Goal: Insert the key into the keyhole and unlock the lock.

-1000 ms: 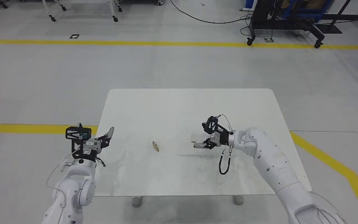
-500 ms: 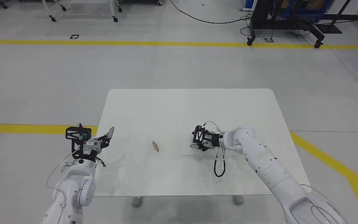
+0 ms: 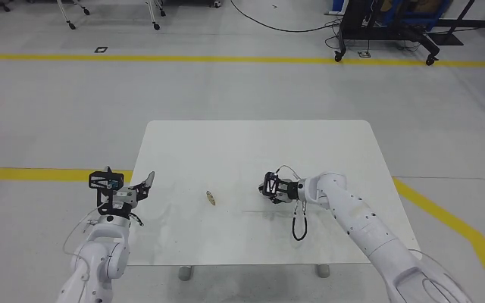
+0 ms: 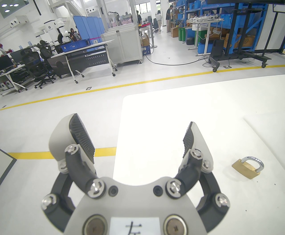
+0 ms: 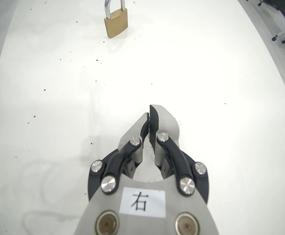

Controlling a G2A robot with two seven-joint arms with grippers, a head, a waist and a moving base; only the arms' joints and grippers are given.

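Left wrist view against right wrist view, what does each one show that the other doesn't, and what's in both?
Left wrist view: the left pincer, open, at the table edge, with a yellow line on the floor beyond. Right wrist view: the right pincer, shut, pointing toward the padlock, with dark specks scattered on the tabletop. Both: the brass padlock standing on the white table.

A pale grey glossy floor surrounds the white rounded-corner table, crossed by a yellow floor line. Beyond the line, a black cable trails toward a black wheeled stand. Farther back stand an aluminium-framed enclosure, blue partitions, a long desk, black office chairs and blue storage racks.
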